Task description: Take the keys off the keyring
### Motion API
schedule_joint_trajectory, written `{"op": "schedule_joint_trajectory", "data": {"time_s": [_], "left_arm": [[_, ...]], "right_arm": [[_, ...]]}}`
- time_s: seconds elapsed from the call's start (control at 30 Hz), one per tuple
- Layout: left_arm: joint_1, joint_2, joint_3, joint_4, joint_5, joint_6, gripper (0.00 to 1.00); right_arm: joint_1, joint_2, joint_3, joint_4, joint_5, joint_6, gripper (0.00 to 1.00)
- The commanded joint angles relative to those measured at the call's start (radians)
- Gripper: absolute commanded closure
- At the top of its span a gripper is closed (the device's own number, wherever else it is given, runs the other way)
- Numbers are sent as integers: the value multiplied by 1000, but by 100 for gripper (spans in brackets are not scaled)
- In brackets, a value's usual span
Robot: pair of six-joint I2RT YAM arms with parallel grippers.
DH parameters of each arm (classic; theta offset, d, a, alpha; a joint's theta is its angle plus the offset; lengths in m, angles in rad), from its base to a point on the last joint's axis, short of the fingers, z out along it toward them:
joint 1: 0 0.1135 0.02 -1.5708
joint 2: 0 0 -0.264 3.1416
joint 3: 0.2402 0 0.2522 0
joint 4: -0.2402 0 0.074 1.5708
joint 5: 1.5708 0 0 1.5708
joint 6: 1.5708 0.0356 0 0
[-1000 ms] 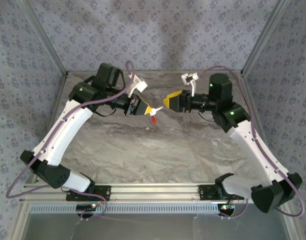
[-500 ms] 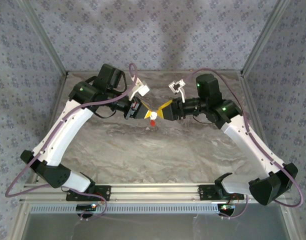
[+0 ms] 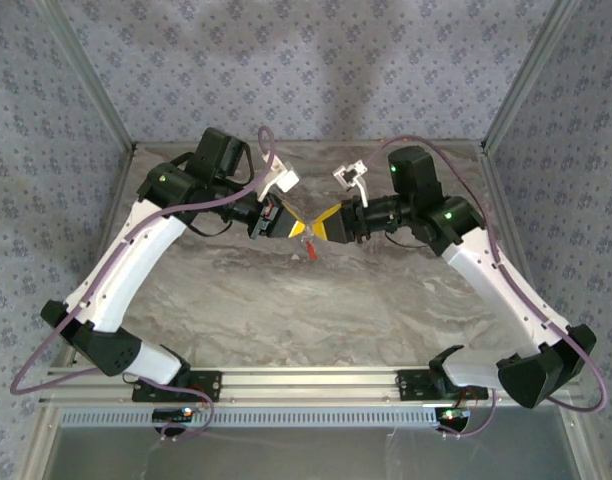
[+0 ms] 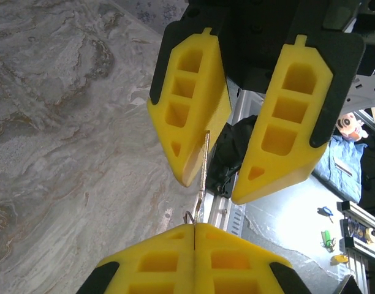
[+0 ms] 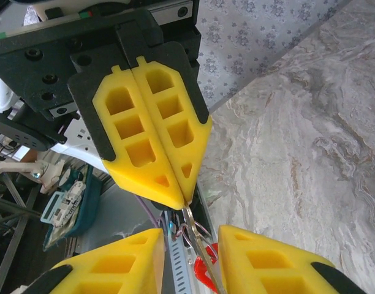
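My left gripper (image 3: 299,228) is shut on one end of a thin silvery key (image 4: 204,165), held in the air above the marble table (image 3: 286,300). In the right wrist view the key (image 5: 203,254) runs edge-on from the left gripper's tip (image 5: 186,201) down between my right gripper's (image 5: 190,236) jaws. A wire loop and the red tag of the keyring (image 5: 201,274) hang beside it. The right gripper (image 3: 324,228) faces the left one nose to nose, open, with one yellow finger (image 4: 187,122) close beside the key. The red keyring (image 3: 312,251) dangles just below both tips.
An aluminium rail (image 3: 306,380) with both arm bases runs along the near edge. Slanted frame posts (image 3: 96,100) and patterned walls close in the left, right and back. Bare marble lies beneath and in front of the grippers.
My right gripper has moved left to meet the left gripper and has narrowed its jaws around the key. The left gripper has stayed shut and barely moved.
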Motion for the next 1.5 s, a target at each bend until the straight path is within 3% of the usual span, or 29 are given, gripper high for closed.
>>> {"op": "schedule_joint_trajectory", "data": {"time_s": [0.0, 0.07, 0.1, 0.2, 0.43, 0.53, 0.63, 0.7, 0.77, 0.9, 1.0, 1.27, 1.47], "left_arm": [[-7, -9, 19, 4, 20, 8, 100], [-7, -11, 17, 5, 21, 6, 100], [-6, -12, 15, 7, 20, 3, 100], [-7, -16, 16, 9, 17, 1, 100], [22, -33, 6, 54, 11, -41, 100], [99, -84, -55, 167, 35, -146, 85], [173, -184, -173, 353, 25, -267, 67], [207, -272, -299, 530, 52, -355, 66], [211, -358, -407, 664, 27, -404, 55], [210, -499, -622, 988, 10, -548, 50], [210, -545, -676, 1084, -14, -574, 43], [208, -555, -655, 1200, -71, -592, 45], [200, -528, -645, 1312, -6, -640, 44]], "right_arm": [[12, 8, 41, -32, -35, -29, 73], [14, 13, 43, -32, -35, -31, 78], [13, 17, 44, -32, -35, -32, 88], [14, 17, 45, -32, -36, -38, 100], [17, -25, -1, 54, 40, -19, 100], [9, -89, -63, 164, 87, -6, 100], [-3, -132, -106, 287, 137, 57, 100], [-9, -152, -140, 392, 154, 114, 100], [-15, -163, -176, 520, 167, 193, 100], [-7, -153, -242, 785, 189, 367, 100], [11, -135, -275, 958, 226, 493, 100], [106, -87, -296, 1291, 261, 642, 100], [120, -70, -257, 1312, 232, 684, 100]]}}
